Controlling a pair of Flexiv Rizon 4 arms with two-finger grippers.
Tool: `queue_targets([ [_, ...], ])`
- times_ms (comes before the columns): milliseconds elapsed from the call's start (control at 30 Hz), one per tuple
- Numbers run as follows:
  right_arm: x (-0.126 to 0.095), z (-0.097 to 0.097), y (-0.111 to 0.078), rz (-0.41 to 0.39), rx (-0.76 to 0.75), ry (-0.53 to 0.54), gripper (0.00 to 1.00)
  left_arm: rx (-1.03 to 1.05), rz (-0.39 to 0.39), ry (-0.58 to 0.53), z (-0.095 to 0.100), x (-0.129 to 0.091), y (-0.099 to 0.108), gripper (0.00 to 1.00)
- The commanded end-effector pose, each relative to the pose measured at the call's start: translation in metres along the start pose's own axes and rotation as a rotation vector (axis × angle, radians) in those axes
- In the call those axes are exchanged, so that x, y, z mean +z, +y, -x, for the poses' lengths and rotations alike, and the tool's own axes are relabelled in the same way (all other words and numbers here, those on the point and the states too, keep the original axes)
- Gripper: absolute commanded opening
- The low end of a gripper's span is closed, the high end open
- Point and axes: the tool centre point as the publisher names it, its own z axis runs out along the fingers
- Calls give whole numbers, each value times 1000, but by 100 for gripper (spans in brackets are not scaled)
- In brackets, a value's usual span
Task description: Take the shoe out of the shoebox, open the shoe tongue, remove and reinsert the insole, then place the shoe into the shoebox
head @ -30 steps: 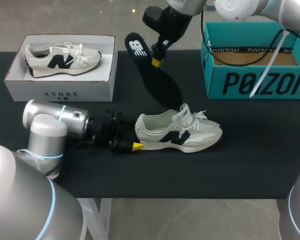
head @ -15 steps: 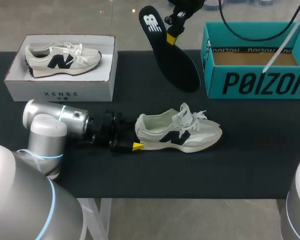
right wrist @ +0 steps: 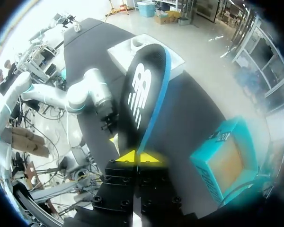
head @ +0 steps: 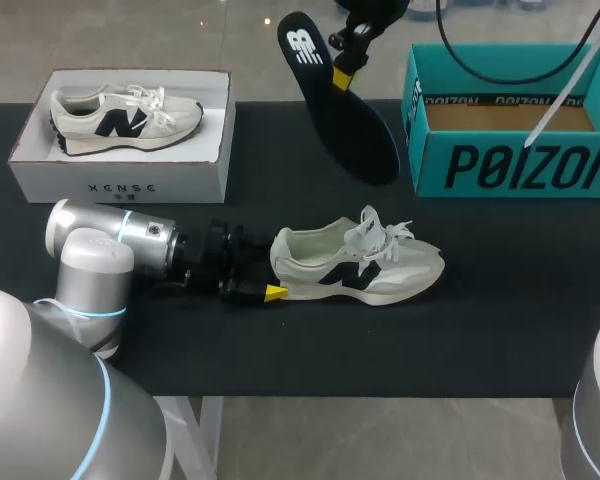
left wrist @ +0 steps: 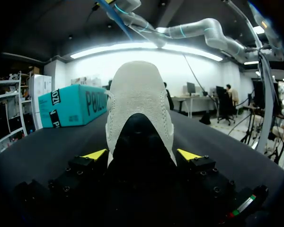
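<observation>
Black insole hangs in the air over the table's far edge, touching nothing but the right gripper, which pinches its edge nearer the logo end. The broad end points down toward the table, between the white box and the teal shoebox. In the right wrist view the two yellow tips sit almost together with the insole's rim squeezed between them, and the insole stands out ahead of the fingers, logo side showing.

The shoe is cream and grey with a dark side mark. It sits upright on its sole near the middle of the table, toe toward the right and heel toward the left arm, with its laces loose and splayed over the front.

The left gripper lies low on the table and clamps the heel — one yellow tip against each side, fairly wide apart, with the heel filling the gap.

The teal shoebox stands at the far right, top open with brown cardboard showing inside, well apart from the shoe. The white box at the far left holds a second shoe of the same look.
</observation>
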Motion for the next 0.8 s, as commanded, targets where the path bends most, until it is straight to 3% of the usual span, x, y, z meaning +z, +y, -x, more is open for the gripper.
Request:
queue_targets([
  [33,-3,-16,-21,60,33,17,0,0,1,-2,-1,2,3,0],
  [200,-9,-56,-63,190,62,82,0,0,1,-2,-1,2,3,0],
  [400,-17,-100,-95,214,104,103,0,0,1,-2,-1,2,3,0],
  [600,-31,-122,-111,244,118,124,0,0,1,-2,-1,2,3,0],
  [800,-52,-128,-119,262,114,165,0,0,1,-2,-1,2,3,0],
])
